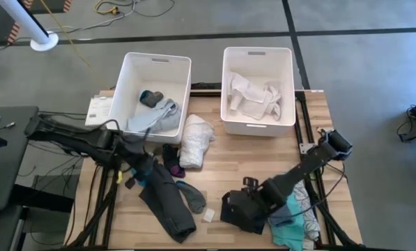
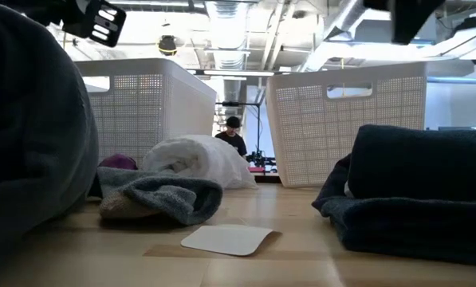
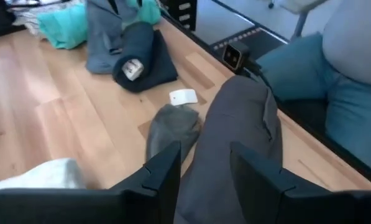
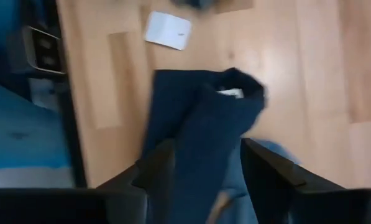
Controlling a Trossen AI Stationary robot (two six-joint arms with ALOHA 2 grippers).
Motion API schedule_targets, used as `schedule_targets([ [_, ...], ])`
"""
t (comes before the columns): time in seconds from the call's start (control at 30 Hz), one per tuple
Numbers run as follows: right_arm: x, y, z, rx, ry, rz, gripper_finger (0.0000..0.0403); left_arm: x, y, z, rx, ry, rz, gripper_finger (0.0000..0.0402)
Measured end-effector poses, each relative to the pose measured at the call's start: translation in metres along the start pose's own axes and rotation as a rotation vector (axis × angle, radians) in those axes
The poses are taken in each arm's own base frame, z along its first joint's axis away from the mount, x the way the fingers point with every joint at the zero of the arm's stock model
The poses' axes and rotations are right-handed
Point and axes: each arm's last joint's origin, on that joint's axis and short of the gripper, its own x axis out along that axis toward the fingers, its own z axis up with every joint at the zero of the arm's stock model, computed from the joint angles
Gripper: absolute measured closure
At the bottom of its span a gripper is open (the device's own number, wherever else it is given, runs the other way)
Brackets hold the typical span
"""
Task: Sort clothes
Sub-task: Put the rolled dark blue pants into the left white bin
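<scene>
The clothes lie scattered on the wooden table. My left gripper [image 1: 143, 173] is part open above a long dark grey garment [image 1: 167, 208] at the near left. My right gripper [image 1: 245, 201] hangs open above a folded navy garment [image 1: 237, 213] and does not touch it; that garment rests on the table [image 2: 413, 191]. A white garment [image 1: 195, 139] lies in the middle, with a small grey piece [image 1: 192, 197] and a purple one [image 1: 174, 167] near it. Teal and patterned clothes [image 1: 295, 220] lie at the near right. My left gripper holds nothing between its two fingers. The fingers slant down from the table's left and are above the garment. The garment lies on the table by the near edge.
Two white bins stand at the far edge. The left bin [image 1: 131, 77] holds grey clothes and the right bin [image 1: 288, 70] holds white ones. A small white card [image 1: 208, 215] lies near the front edge. A person [image 2: 234, 135] shows far behind the table.
</scene>
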Motion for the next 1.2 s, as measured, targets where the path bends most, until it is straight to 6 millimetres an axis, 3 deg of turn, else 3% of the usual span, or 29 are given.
schedule_targets([
  [0.2,0.014,0.021,-0.017,0.064,0.025,-0.015,0.0164,0.031,-0.008,0.003,0.046,0.031,-0.024,0.0269],
  [0.4,0.050,0.032,-0.029,0.084,0.086,-0.104,0.0149,0.054,-0.016,0.004,0.081,0.051,-0.031,0.0269],
  [0.77,0.118,0.022,-0.043,0.117,0.249,-0.342,0.0147,0.077,-0.024,-0.003,0.073,0.118,-0.054,0.0269],
  [0.93,0.135,0.018,-0.043,0.099,0.273,-0.391,0.0148,0.078,-0.024,-0.004,0.073,0.127,-0.045,0.0269],
  [1.07,0.137,0.015,-0.043,0.094,0.258,-0.432,0.0175,0.078,-0.024,-0.004,0.072,0.127,-0.041,0.0269],
  [1.2,0.132,0.011,-0.042,0.097,0.191,-0.503,0.0257,0.078,-0.023,-0.004,0.084,0.134,-0.005,0.0269],
])
